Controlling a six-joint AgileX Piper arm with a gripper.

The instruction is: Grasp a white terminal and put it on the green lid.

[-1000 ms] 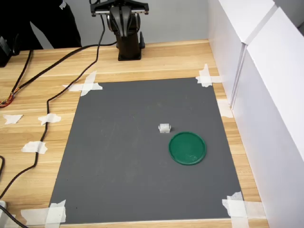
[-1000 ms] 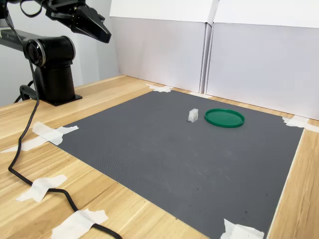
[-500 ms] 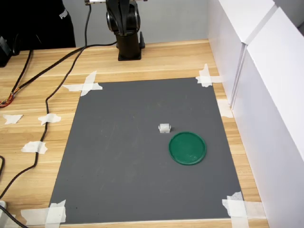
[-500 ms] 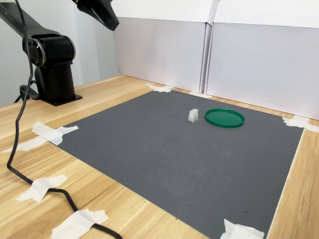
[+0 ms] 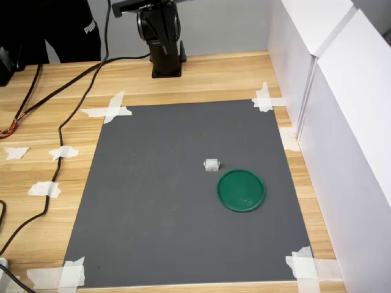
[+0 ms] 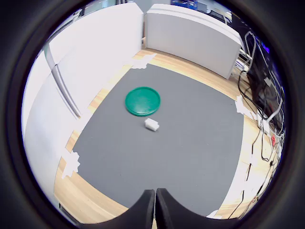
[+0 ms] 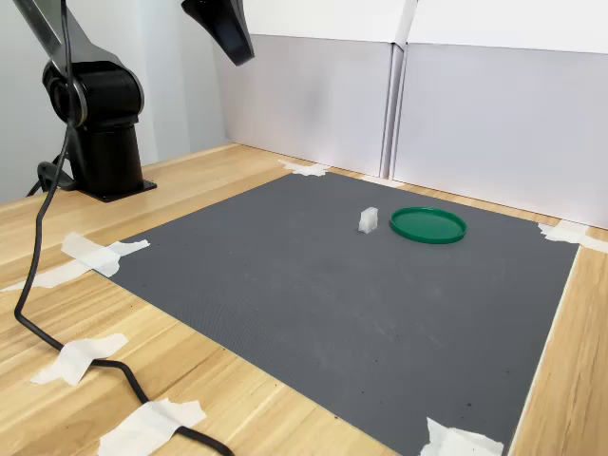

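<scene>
The white terminal (image 5: 211, 164) (image 6: 151, 124) (image 7: 368, 219) stands on the grey mat, a short gap from the green lid (image 5: 241, 190) (image 6: 142, 100) (image 7: 427, 224). The lid lies flat with nothing on it. My gripper (image 7: 241, 55) (image 6: 155, 206) hangs high above the mat's edge nearest the arm base, far from both objects. Its black fingers (image 6: 147, 210) are pressed together with nothing between them. In the first exterior view only the arm's base and lower links (image 5: 164, 36) show.
The grey mat (image 5: 153, 207) is taped at its corners to a wooden table (image 5: 55, 122). White walls (image 5: 342, 122) stand along the first exterior view's right. Black cables (image 5: 67, 122) trail over the wood at the first exterior view's left, and a person in black (image 5: 67, 30) stands behind.
The arm has risen and carried the shut gripper rightward in the second exterior view, toward the mat. The terminal and the lid have not moved.
</scene>
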